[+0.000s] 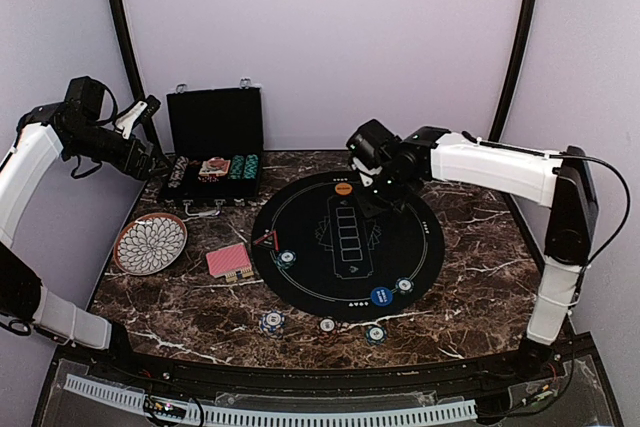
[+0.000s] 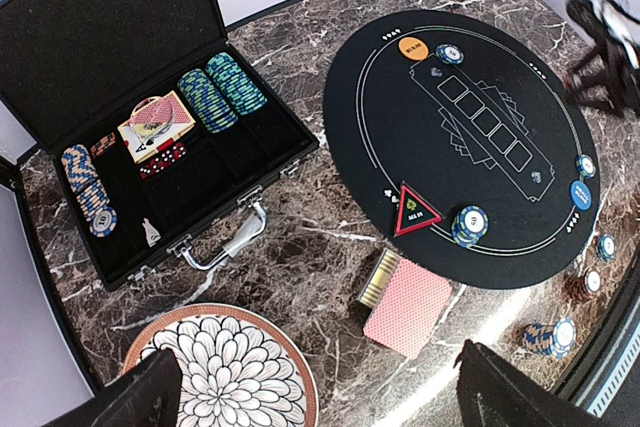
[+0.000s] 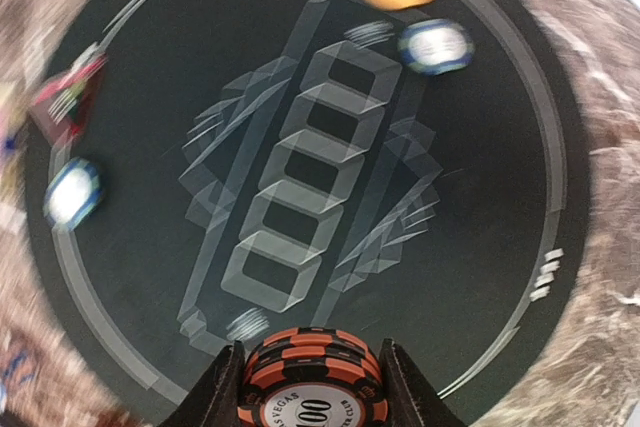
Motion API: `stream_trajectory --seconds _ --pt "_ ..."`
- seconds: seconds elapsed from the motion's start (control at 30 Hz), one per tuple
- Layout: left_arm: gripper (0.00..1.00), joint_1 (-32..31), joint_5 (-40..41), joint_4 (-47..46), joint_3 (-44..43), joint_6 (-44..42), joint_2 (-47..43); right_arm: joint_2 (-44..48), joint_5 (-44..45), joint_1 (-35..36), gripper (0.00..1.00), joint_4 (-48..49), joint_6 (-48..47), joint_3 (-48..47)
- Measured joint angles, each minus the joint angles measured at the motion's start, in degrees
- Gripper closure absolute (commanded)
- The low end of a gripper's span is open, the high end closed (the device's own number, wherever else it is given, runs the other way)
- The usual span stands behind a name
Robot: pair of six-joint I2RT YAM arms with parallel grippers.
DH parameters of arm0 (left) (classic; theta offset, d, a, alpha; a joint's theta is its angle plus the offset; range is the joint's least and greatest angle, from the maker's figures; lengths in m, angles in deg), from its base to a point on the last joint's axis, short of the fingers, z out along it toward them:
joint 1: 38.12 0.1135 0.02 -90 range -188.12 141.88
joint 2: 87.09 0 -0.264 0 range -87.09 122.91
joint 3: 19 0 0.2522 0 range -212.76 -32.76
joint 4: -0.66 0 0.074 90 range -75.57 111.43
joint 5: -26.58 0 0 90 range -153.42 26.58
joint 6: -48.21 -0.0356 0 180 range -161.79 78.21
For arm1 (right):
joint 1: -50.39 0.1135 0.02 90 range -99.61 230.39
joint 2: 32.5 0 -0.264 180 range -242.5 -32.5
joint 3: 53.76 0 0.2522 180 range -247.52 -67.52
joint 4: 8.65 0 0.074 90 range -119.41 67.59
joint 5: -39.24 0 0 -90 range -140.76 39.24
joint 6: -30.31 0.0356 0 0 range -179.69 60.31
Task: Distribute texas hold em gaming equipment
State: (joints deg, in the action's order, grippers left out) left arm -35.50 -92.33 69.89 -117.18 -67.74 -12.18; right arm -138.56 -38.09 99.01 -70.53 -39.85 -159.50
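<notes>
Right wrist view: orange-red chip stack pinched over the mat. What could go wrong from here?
The orange-red chip stack is several chips held only at their edges by the right gripper. Lower ones could slip out or scatter on release. A drop near the blue-edged chip could knock it.

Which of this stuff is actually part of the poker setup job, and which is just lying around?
Job: red-backed cards; orange-and-black chip stack held in the right gripper; blue chip stack on the mat; chip rows in the black case; orange button; blue button.
Lying about: the black case itself; petal-pattern plate.
</notes>
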Motion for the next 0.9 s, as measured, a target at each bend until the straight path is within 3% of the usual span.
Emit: stream_trajectory --seconds 0.17,0.37,0.57,0.9 --pt "0.01 0.0 0.04 -0.02 0.0 -0.04 0.0 -5.05 0.85 -8.76 0.76 2.19 -1.2 -4.0" --pt "0.01 0.0 -0.02 -0.02 0.0 -0.15 0.0 -17.75 0.44 -15.3 0.77 3.61 -2.91 -12.83" --pt "0.01 0.0 -0.02 -0.02 0.0 -0.22 0.0 -27.63 -0.46 -18.05 0.77 3.37 -3.76 -21.99" --pt "0.01 0.0 -0.04 -0.02 0.0 -0.22 0.0 -32.68 -2.82 -19.41 0.77 3.34 -4.33 -28.06"
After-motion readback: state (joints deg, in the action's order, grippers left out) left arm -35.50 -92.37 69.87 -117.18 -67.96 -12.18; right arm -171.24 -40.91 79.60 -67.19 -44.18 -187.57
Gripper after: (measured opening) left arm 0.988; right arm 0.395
